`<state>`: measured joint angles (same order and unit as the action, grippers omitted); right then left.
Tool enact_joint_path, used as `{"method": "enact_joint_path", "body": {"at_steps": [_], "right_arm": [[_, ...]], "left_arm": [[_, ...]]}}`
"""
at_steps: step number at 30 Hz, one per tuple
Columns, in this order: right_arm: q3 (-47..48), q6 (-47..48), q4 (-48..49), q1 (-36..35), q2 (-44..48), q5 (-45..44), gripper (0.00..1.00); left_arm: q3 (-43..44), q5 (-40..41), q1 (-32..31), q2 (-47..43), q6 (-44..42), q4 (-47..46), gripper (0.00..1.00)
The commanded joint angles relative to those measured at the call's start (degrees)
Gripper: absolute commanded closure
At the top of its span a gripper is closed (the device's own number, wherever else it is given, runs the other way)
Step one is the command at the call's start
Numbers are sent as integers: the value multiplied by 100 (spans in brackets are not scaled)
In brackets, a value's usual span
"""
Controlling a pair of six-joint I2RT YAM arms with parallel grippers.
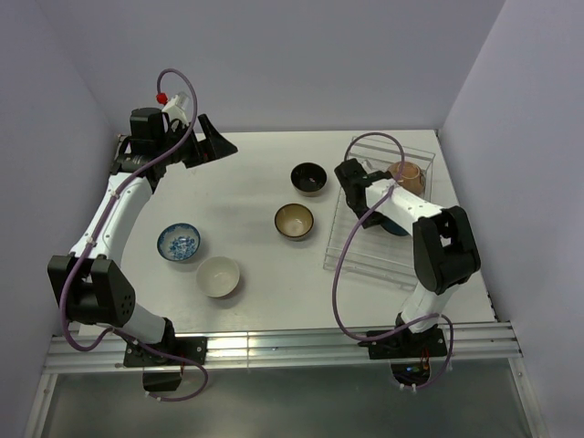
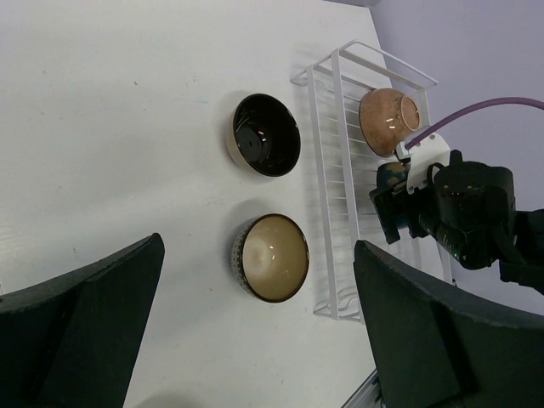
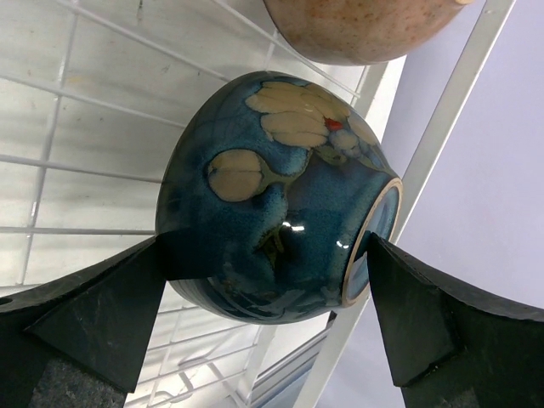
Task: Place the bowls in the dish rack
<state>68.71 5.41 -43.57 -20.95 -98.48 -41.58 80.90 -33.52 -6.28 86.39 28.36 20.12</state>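
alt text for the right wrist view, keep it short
A dark blue glazed bowl with cream flower shapes lies on its side between the two black fingers of the right hand, over the white grid ribs of the dish rack. Part of a speckled tan-brown bowl shows at the top edge.

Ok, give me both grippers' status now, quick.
Left gripper: open, holding nothing.
Right gripper: open around the blue bowl.
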Motion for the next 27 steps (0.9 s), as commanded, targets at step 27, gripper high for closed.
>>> {"method": "enact_joint_path", "body": {"at_steps": [27], "right_arm": [[-393, 557, 482, -375, 628, 220, 0]], "left_arm": [[40, -137, 22, -175, 144, -351, 0]]}}
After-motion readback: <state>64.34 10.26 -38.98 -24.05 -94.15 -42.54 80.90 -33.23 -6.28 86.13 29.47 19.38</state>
